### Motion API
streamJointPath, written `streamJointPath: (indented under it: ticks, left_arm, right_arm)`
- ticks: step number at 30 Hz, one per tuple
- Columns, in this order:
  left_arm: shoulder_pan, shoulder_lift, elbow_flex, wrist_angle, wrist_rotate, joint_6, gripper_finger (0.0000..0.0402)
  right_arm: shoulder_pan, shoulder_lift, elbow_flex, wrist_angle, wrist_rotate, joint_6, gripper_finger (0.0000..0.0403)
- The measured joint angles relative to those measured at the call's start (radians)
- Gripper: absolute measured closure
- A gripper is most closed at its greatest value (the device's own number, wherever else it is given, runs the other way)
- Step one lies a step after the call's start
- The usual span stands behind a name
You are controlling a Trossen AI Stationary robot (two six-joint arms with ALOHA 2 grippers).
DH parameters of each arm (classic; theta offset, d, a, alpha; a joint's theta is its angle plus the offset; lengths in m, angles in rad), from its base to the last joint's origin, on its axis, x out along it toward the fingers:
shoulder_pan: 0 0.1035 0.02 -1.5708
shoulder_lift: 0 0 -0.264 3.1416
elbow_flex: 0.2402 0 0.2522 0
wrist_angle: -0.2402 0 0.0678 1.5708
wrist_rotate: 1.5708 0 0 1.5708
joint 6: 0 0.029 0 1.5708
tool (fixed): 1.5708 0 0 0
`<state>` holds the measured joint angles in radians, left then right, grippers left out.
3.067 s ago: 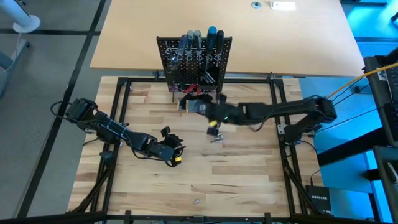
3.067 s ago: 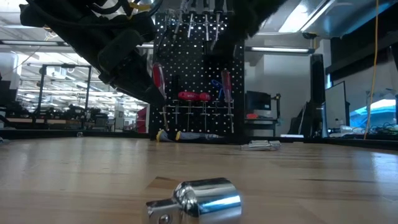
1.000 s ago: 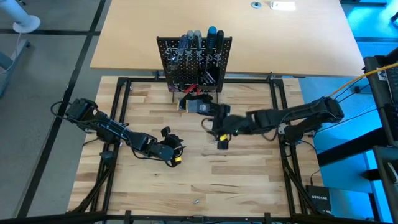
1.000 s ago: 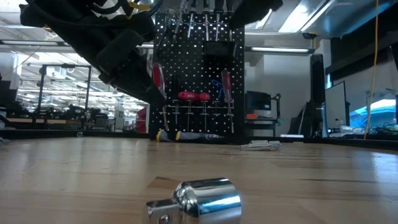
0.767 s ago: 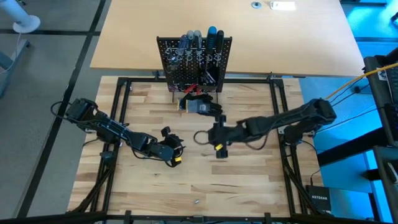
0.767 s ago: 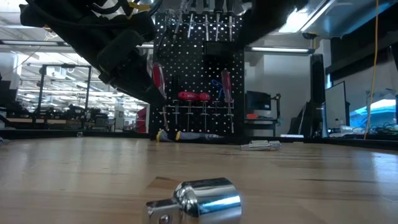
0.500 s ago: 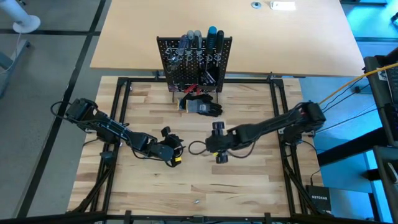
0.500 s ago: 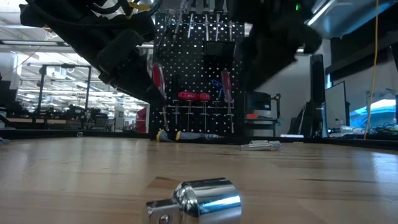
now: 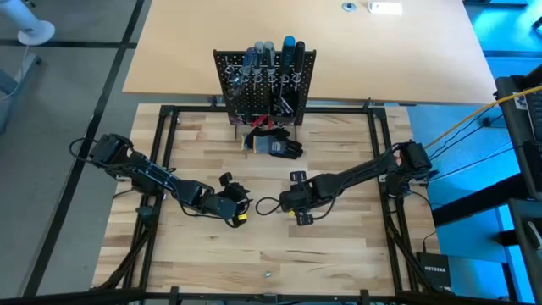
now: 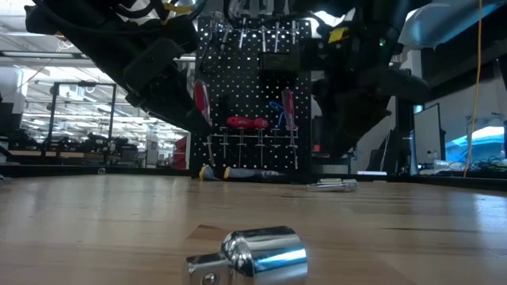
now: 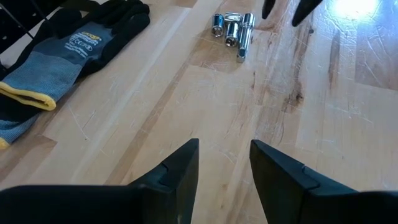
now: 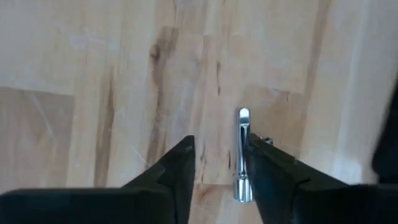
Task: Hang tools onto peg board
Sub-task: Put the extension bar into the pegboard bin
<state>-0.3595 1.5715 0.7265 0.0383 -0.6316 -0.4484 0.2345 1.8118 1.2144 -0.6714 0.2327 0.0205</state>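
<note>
The peg board (image 9: 263, 85) stands upright at the table's far edge, with screwdrivers (image 9: 271, 55) stuck in its ring holders and red handles (image 10: 247, 123) hanging lower down. Small silver pieces (image 11: 233, 28) lie together on the wood. My right gripper (image 12: 221, 143) points steeply down above them, open, and a slim silver rod (image 12: 242, 155) shows on the table between its fingers. Its fingertips (image 11: 267, 7) hang clear of the wood. My left gripper (image 11: 224, 152) waits open, holding nothing, left of the pieces (image 9: 244, 202).
A grey-black glove (image 9: 276, 146) with a yellow cuff lies in front of the board. One loose silver socket (image 10: 253, 253) sits near the front edge. Black frame rails (image 9: 169, 135) border the wood.
My right gripper has come down and toward the table's near edge, away from the peg board, tipping from a shallow slant to point steeply down over the silver pieces. The silver pieces have stayed where they were.
</note>
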Motion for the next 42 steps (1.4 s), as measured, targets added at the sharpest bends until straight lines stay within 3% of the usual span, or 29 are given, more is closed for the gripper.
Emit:
streamJointPath:
  ticks: [7, 11, 17, 27, 34, 42]
  left_arm:
    - [0.0, 0.0, 0.0, 0.0, 0.0, 0.0, 0.0268]
    - [0.0, 0.0, 0.0, 0.0, 0.0, 0.0, 0.0268]
    - [0.0, 0.0, 0.0, 0.0, 0.0, 0.003, 0.0268]
    - [0.0, 0.0, 0.0, 0.0, 0.0, -0.001, 0.0268]
    - [0.0, 0.0, 0.0, 0.0, 0.0, -0.001, 0.0268]
    - [0.0, 0.0, 0.0, 0.0, 0.0, -0.001, 0.0268]
  right_arm:
    - [-0.049, 0.006, -0.061, 0.027, -0.005, -0.002, 0.0304]
    - [-0.073, 0.006, -0.133, 0.113, -0.053, 0.001, 0.0306]
    - [-0.073, 0.006, -0.188, 0.201, -0.014, -0.002, 0.0307]
    - [-0.079, -0.001, -0.27, 0.311, -0.058, 0.024, 0.0308]
    - [-0.078, 0.0, -0.278, 0.326, -0.063, 0.041, 0.0364]
    - [-0.078, -0.003, -0.224, 0.312, -0.054, 0.054, 0.0364]
